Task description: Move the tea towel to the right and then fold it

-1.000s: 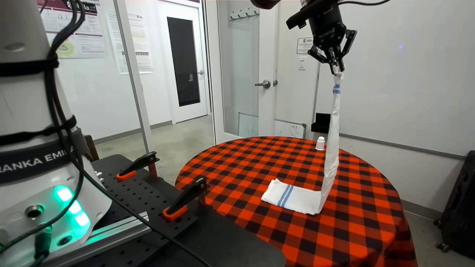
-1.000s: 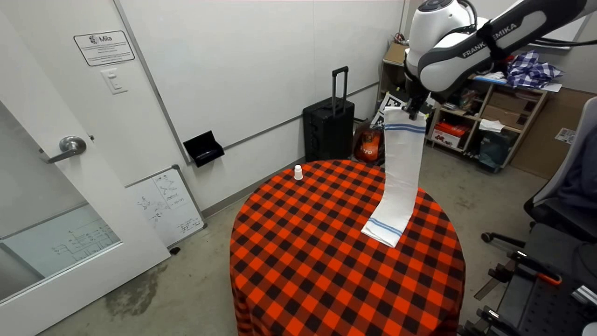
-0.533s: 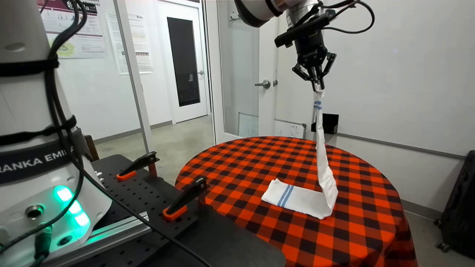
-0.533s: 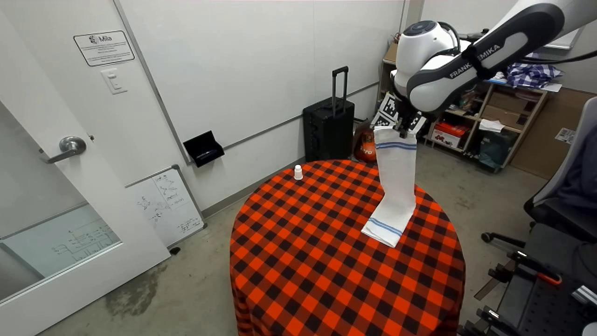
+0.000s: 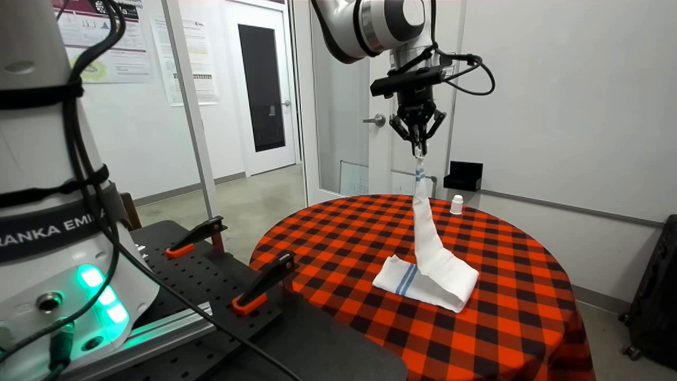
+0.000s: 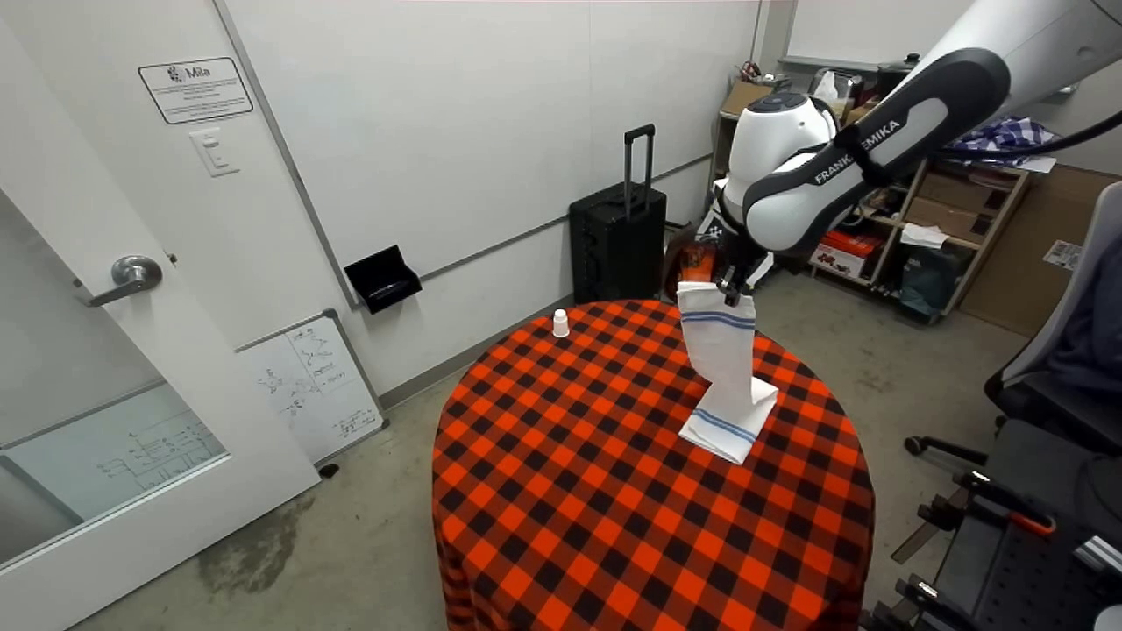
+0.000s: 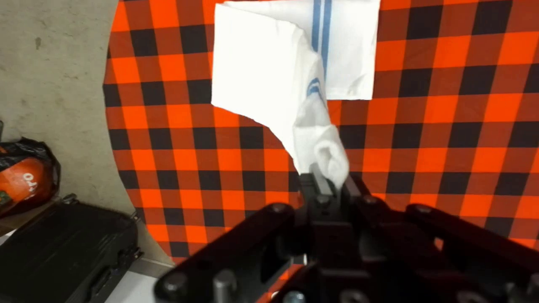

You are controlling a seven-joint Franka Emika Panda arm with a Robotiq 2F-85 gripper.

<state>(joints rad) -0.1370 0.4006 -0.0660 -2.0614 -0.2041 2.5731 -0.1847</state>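
Claw (image 5: 419,154) clamped on one end of the tea towel (image 5: 429,248), over the checked tablecloth (image 6: 605,499).

In the wrist view the fingers (image 7: 311,194) pinch a bunched tip of the towel, just beyond a pair of blue stripes. From the claw the white towel hangs down, then turns at a fold; its other end lies flat on the red-and-black tablecloth, a second pair of blue stripes showing. The raised part leans back over the lying part and, in the wrist view, hides some of those stripes. In both exterior views a small white container (image 5: 456,205) stands upright near the tablecloth's edge, well apart from the towel. Farther out, a black suitcase (image 6: 618,245) stands before a whiteboard (image 6: 447,131), and clamps (image 5: 267,279) sit on a black bench (image 5: 317,338).
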